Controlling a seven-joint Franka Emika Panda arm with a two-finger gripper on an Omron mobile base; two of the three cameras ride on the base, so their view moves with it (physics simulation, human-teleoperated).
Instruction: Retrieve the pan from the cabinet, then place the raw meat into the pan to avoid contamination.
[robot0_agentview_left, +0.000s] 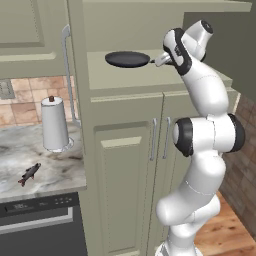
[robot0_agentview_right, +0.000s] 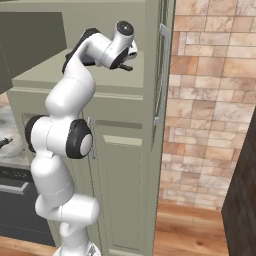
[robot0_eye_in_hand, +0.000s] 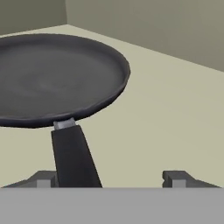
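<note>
The pan (robot0_agentview_left: 128, 59), a shallow dark frying pan, sits flat on the open shelf (robot0_agentview_left: 150, 75) of the tall sage-green cabinet (robot0_agentview_left: 125, 165), its bowl toward the shelf's back left corner and its thin black handle (robot0_eye_in_hand: 74, 157) running out to the right, along the shelf. The end effector (robot0_eye_in_hand: 111, 179) hovers level with that handle, jaws spread wide and gripping nothing; in the hand view the handle lies just inside one fingertip, well off the midline between the two. A clean pickup would likely call for a sideways shift to centre the handle before closing, then a grip near the bowl so the pan does not tip on lifting. Down on the counter (robot0_agentview_left: 10, 150), the raw meat (robot0_agentview_left: 29, 174), a small dark fish, waits near the front edge, with a paper-towel roll (robot0_agentview_left: 54, 124) standing behind it
</note>
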